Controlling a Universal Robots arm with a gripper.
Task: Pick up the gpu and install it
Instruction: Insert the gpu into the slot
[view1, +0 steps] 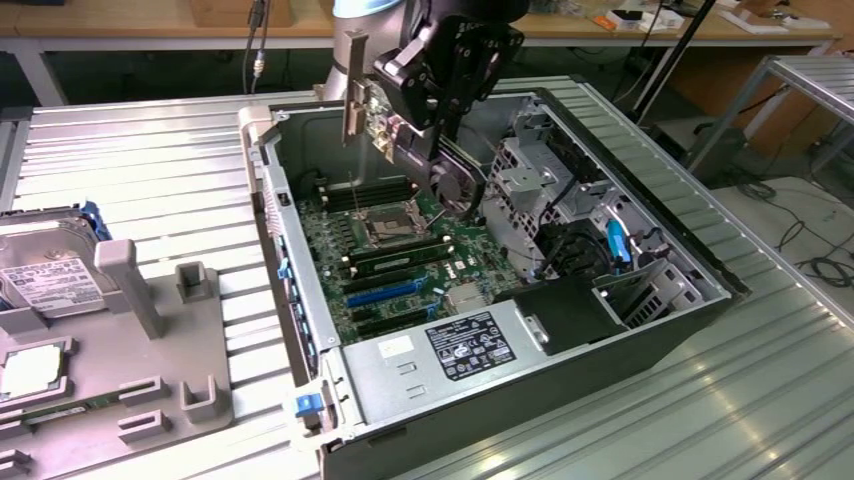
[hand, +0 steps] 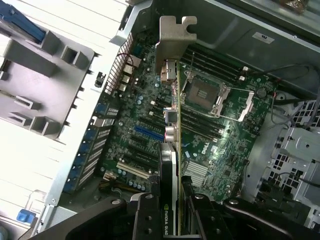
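My gripper (view1: 416, 125) is shut on the gpu (view1: 451, 185), a thin green card with a black fan block and a silver end bracket (view1: 354, 90). The card hangs tilted in the air above the open computer case (view1: 694, 300), over the green motherboard (view1: 400, 250). In the wrist view the gpu (hand: 176, 125) appears edge-on, its bracket (hand: 175, 40) pointing away from my gripper (hand: 172, 215). A black finger (hand: 145, 217) presses on each side of the card. The blue slot (hand: 148, 133) lies on the motherboard (hand: 220, 145) beside the card's edge, apart from it.
A grey fixture tray (view1: 134, 300) at the exterior view's left carries a hard drive (view1: 40, 275), a processor (view1: 30, 370) and a memory stick (view1: 67, 410). Inside the case are the power supply (view1: 454, 350), a metal drive cage (view1: 534, 180) and cables (view1: 587, 250).
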